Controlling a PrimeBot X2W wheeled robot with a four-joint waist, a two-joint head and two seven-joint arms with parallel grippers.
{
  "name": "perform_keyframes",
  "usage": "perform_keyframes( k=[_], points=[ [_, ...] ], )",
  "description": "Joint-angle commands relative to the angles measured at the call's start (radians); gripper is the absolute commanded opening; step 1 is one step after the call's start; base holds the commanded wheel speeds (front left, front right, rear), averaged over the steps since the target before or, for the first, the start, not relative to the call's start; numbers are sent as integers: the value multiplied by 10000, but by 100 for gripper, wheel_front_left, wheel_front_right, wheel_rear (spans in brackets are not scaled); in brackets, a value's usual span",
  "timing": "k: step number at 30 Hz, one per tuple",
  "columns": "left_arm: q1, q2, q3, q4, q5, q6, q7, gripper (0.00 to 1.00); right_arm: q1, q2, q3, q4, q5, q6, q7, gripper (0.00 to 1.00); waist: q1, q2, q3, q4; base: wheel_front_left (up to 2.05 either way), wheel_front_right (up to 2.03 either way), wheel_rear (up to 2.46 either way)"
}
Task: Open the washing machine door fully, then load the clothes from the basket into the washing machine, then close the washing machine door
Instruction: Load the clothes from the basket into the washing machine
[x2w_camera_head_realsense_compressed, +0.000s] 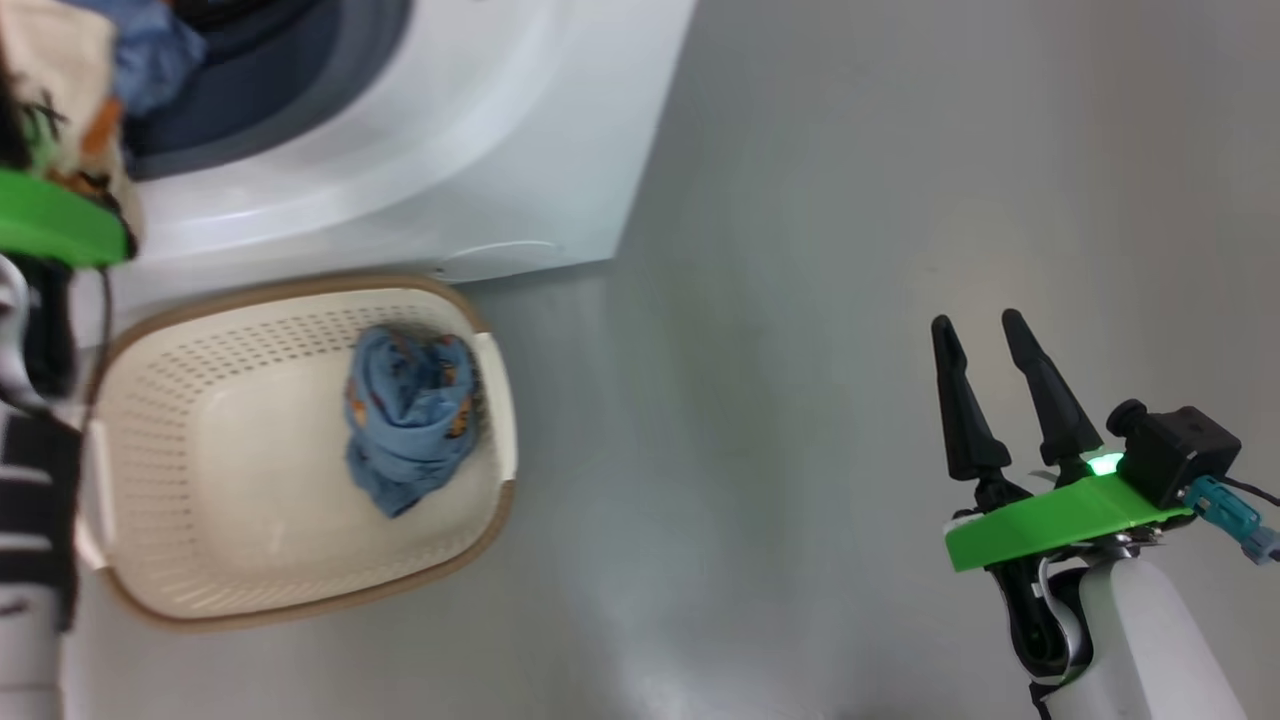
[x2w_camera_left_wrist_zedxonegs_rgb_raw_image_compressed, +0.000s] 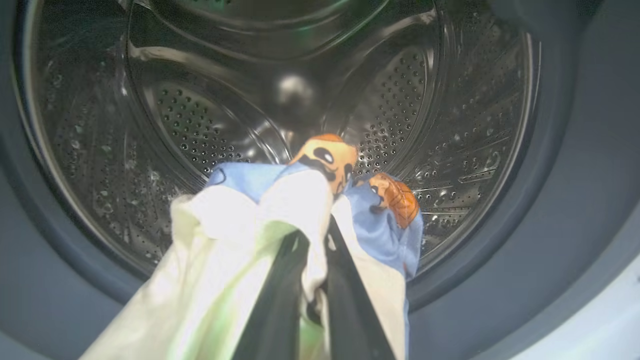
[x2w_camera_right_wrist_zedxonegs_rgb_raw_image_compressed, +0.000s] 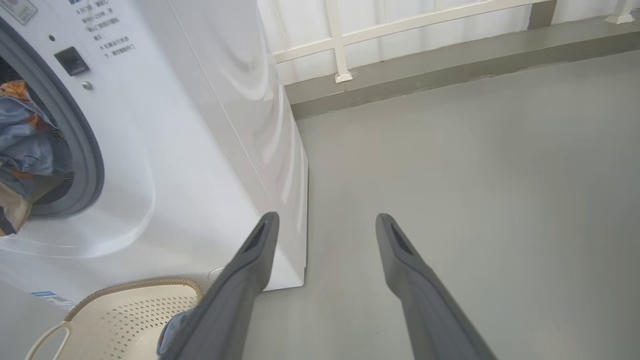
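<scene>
Two long fingers of your left gripper (x2w_camera_left_wrist_zedxonegs_rgb_raw_image_compressed: 316, 231) are pinched nearly together on a bundle of clothes (x2w_camera_left_wrist_zedxonegs_rgb_raw_image_compressed: 225, 235), cream cloth wrapped with light blue that carries orange cartoon prints. The bundle hangs at the mouth of the washing machine (x2w_camera_head_realsense_compressed: 450, 150), inside the ring of the grey-blue gasket (x2w_camera_left_wrist_zedxonegs_rgb_raw_image_compressed: 575, 175), with the perforated steel drum (x2w_camera_left_wrist_zedxonegs_rgb_raw_image_compressed: 200, 115) just behind it. You can see the cloth draping down over both fingers.

On the floor (x2w_camera_head_realsense_compressed: 800, 400), touching or just short of the machine's front bottom edge, stands the basket (x2w_camera_head_realsense_compressed: 150, 400). One more blue garment (x2w_camera_head_realsense_compressed: 410, 420) lies crumpled against its right end wall.

Your right gripper (x2w_camera_head_realsense_compressed: 976, 322) hovers well apart from the basket, off the machine's right front corner, jaws spread wide and holding nothing.
</scene>
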Motion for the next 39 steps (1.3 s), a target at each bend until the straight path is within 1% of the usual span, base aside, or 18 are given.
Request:
perform_keyframes(
  k=[1, 5, 6, 7, 9, 12, 14, 17, 19, 20, 21, 22, 26, 32, 39],
  points=[
    [-502, 580, 242, 5, -95, -15, -61, 0, -88, 39, 271, -211, 36, 16, -48, 100, 1, -1, 441, -663, 0, 0, 0],
    [-1412, 899, 87, 767, -286, -15, -61, 0, -145, 97, 449, -212, 95, 16, -48, 100, 1, -1, 543, -1012, 0, 0, 0],
    [-1619, 965, 117, 955, -374, -15, -61, 0, -148, 107, 501, -209, 109, 16, -48, 100, 1, -1, 557, -1093, 0, 0, 0],
    [-1978, 1146, 107, 1220, -360, -15, -61, 0, -152, 120, 574, -196, 147, 16, -48, 100, 1, -1, 597, -1239, 0, 0, 0],
    [-2335, 1264, 308, 1325, -367, -15, -61, 0, -162, 127, 647, -207, 211, 16, -48, 100, 1, -1, 647, -1358, 0, 0, 0],
    [-2772, 1417, 448, 962, -114, -15, -61, 0, -179, 131, 752, -267, 400, 16, -48, 100, 1, -1, 786, -1480, 0, 0, 0],
    [-2936, 1491, 407, 470, 52, -15, -61, 0, -210, 132, 797, -297, 486, 16, -48, 100, 1, -1, 881, -1544, 0, 0, 0],
    [-2924, 1527, 483, -184, 178, -15, -61, 0, -254, 133, 821, -324, 563, 16, -48, 100, 1, -1, 989, -1596, 0, 0, 0],
    [-2769, 1472, 632, -366, 145, -15, -61, 0, -257, 133, 825, -329, 594, 16, -48, 100, 1, -1, 1009, -1608, 0, 0, 0],
    [-2645, 1450, 649, -287, 143, -15, -61, 15, -247, 133, 824, -326, 600, 16, -48, 100, 1, -1, 1001, -1602, 0, 0, 0],
    [-2541, 1467, 663, -200, 227, -15, -61, 68, -238, 134, 827, -320, 603, 16, -48, 100, 1, -1, 993, -1595, 0, 0, 0],
    [-2433, 1452, 664, -33, 265, -15, -61, 100, -229, 134, 837, -307, 606, 16, -48, 100, 1, -1, 969, -1588, 0, 0, 0],
    [-2193, 1342, 807, 453, 267, -15, -61, 100, -219, 134, 897, -268, 603, 16, -48, 100, 1, -1, 876, -1536, 0, 0, 0],
    [-1891, 1282, 710, 1160, 82, -15, -61, 100, -214, 134, 860, -234, 499, 16, -48, 100, 1, -1, 679, -1431, 0, 0, 0],
    [-1284, 1074, 772, 1271, -8, -15, -61, 100, -128, 135, 759, -188, 309, 16, -48, 100, 1, -1, 380, -1258, 0, 0, 0]
  ],
)
